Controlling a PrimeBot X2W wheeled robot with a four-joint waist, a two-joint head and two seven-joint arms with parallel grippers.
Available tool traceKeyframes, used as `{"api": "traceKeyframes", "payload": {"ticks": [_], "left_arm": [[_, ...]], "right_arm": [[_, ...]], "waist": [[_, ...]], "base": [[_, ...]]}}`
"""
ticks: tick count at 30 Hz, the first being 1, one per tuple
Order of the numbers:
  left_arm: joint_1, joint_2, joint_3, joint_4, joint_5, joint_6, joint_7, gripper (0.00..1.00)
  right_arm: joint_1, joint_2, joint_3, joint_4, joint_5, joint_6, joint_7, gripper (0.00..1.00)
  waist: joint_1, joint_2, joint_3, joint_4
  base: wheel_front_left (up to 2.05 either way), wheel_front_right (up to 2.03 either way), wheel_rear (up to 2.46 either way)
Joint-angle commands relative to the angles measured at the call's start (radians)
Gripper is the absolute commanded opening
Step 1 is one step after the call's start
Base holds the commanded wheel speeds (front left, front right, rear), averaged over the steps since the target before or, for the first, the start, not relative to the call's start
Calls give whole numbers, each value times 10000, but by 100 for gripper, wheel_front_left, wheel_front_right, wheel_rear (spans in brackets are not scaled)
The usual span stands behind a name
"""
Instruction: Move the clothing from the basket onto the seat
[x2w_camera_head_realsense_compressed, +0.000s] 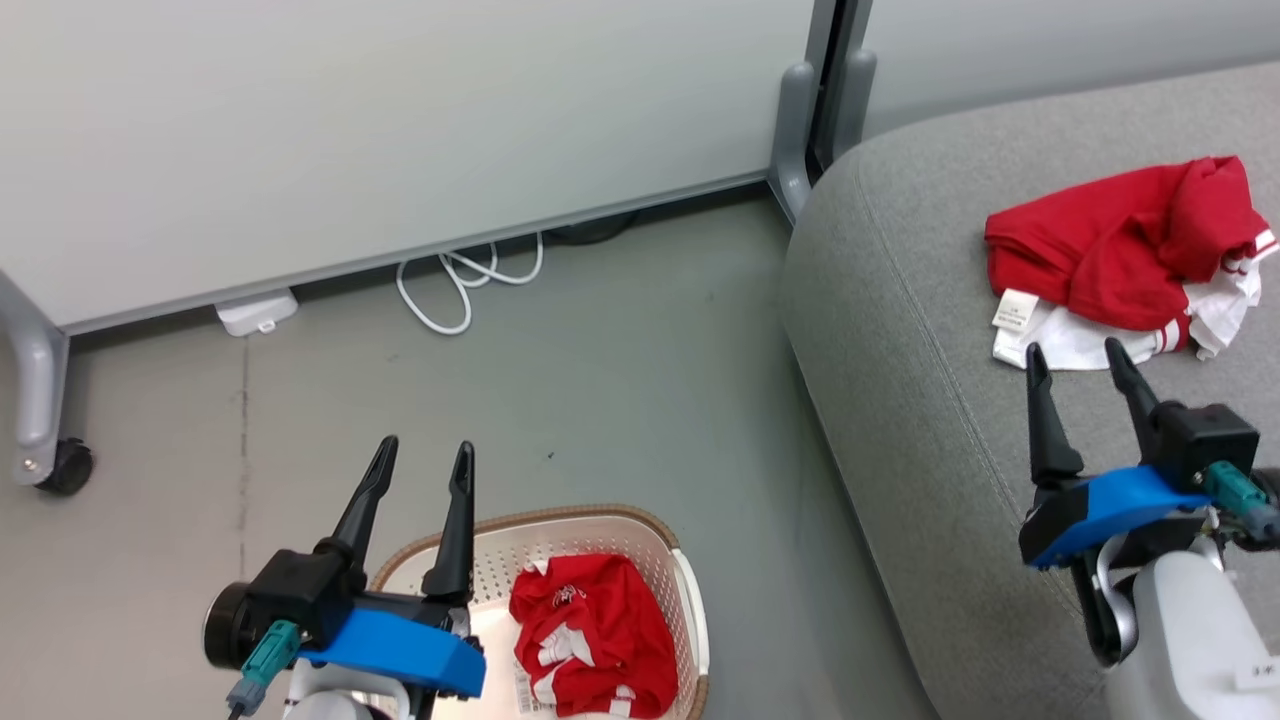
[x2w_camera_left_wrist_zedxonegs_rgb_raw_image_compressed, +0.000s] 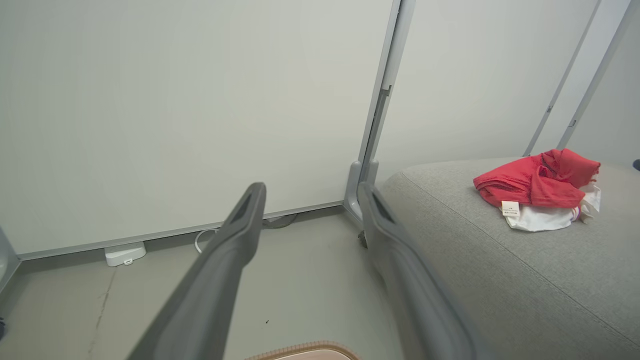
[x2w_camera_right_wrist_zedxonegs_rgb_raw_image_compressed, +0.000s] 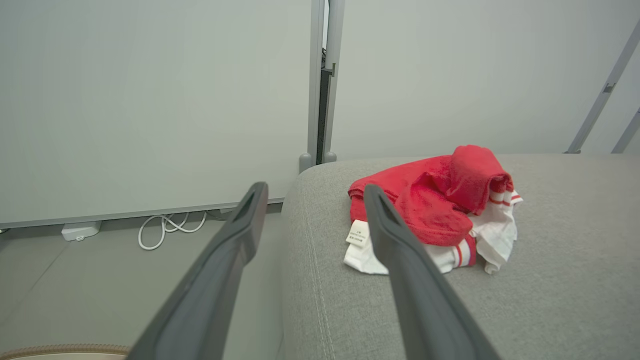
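In your head view, a pale partition wall (x2w_camera_head_realsense_compressed: 400, 130) spans the top from 9 to 1 o'clock, with grey floor (x2w_camera_head_realsense_compressed: 600, 400) below it through the centre. The seat (x2w_camera_head_realsense_compressed: 930, 430), a large grey cushion with a stitched seam, fills the right side from 1 to 5 o'clock. The basket (x2w_camera_head_realsense_compressed: 600, 535), cream and perforated with a brown rim, stands on the floor at 6 o'clock and is cut off by the bottom edge.

One red garment (x2w_camera_head_realsense_compressed: 1110, 250), with white lining and a white tag, lies crumpled on the seat at 2 o'clock. A second red garment (x2w_camera_head_realsense_compressed: 600, 630) with white trim lies bunched inside the basket, toward its right side.

Your left gripper (x2w_camera_head_realsense_compressed: 426, 444) hovers at 7 o'clock over the basket's left part, fingers spread apart and holding nothing. Your right gripper (x2w_camera_head_realsense_compressed: 1073, 347) is at 4 o'clock above the seat, also spread and empty. Its tips are at the white edge of the garment there, and contact cannot be judged.

A white cable (x2w_camera_head_realsense_compressed: 450, 290) loops at the wall's foot at 11 o'clock, beside a small white box (x2w_camera_head_realsense_compressed: 257, 312) at 10 o'clock. A black caster (x2w_camera_head_realsense_compressed: 68, 467) is at 9 o'clock.
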Motion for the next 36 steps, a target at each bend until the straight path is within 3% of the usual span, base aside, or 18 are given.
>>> {"api": "traceKeyframes", "payload": {"ticks": [1, 14, 22, 36], "left_arm": [[149, -21, 148, 86, 65, -15, -29, 100], [715, -109, 931, 595, 193, -90, -29, 100], [460, -83, 1342, 996, 139, -118, -28, 100], [542, -81, 1748, 1173, 256, -166, -28, 100]], "right_arm": [[382, 77, 97, -226, 0, 1, -36, 100], [2028, 449, 583, -1569, -197, 1, 389, 100], [2768, 464, 1138, -2370, 326, 1, 728, 100], [3278, 469, 1479, -2809, 657, 1, 933, 100]], "waist": [[3, -1, -290, 178], [3, -1, -1013, 864], [3, -1, -1093, 1404], [3, -1, -1109, 1622]], "base": [[0, 0, 0], [0, 0, 0], [0, 0, 0], [0, 0, 0]]}}
